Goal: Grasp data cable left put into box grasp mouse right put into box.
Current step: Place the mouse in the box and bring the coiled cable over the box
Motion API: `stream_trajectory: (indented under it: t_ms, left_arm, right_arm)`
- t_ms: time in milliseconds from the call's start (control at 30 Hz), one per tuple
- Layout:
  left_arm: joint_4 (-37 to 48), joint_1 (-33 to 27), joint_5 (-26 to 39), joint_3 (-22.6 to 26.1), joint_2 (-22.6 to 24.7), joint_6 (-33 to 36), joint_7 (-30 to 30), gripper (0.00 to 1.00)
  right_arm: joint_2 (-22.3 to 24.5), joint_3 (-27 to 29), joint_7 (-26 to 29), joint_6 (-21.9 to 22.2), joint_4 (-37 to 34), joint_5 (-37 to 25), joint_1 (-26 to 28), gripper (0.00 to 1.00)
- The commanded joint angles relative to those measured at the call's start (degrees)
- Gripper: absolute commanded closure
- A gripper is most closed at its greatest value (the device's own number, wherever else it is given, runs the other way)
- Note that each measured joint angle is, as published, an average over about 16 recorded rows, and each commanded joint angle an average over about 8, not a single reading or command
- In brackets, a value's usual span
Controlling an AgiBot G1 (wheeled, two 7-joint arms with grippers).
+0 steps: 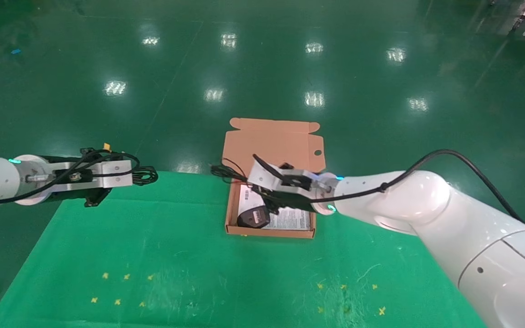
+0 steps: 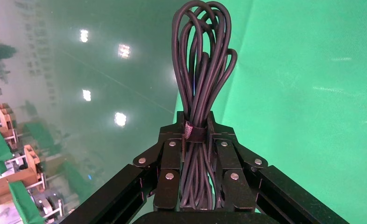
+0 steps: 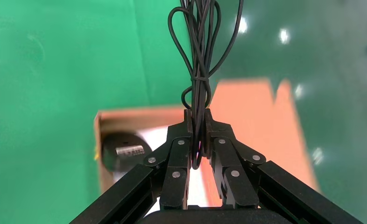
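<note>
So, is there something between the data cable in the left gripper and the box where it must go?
Yes. The right gripper, shut on the mouse cord, hangs over the box on the far side, with the mouse already inside. Between the left gripper holding the data cable and the box lie green table and the loops of the mouse cord.

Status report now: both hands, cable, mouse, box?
Left hand shut on data cable, off table's far-left edge. Right hand shut on mouse cord above box. Mouse lies inside.
</note>
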Motion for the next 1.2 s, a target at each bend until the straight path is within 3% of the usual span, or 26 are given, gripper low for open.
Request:
stream_trajectory:
  t_ms: [33,267,300,567,767,1200]
  left_arm:
    - [0.0,0.0,0.0,0.0,0.0,0.0,0.0,1.00]
    - [-0.1,0.0,0.0,0.0,0.0,0.1,0.0,1.00]
    - [-0.1,0.0,0.0,0.0,0.0,0.1,0.0,1.00]
    - [0.4,0.3,-0.4,0.2,1.0,-0.8,0.5,1.00]
    - [4.0,0.9,-1.6,0.7,4.9,-4.5,2.8,1.00]
    - [26.3,-0.4,-8.0,1.8,22.1,-21.3,16.2,1.00]
  right_arm:
    - [0.0,-1.3,2.4,0.4,-1.5,0.8,-0.2,0.94]
    - [0.1,-4.1,5.6,0.3,-3.6,1.4,-0.3,0.07]
    - [0.1,-4.1,5.6,0.3,-3.6,1.4,-0.3,0.00]
    - [1.6,-4.6,5.9,0.0,-2.1,1.3,-0.3,0.00]
    - [4.3,-5.4,6.9,-0.7,-0.8,0.4,0.8,0.00]
    - [20.8,-5.3,9.1,-0.3,11.9,-2.0,4.5,0.00]
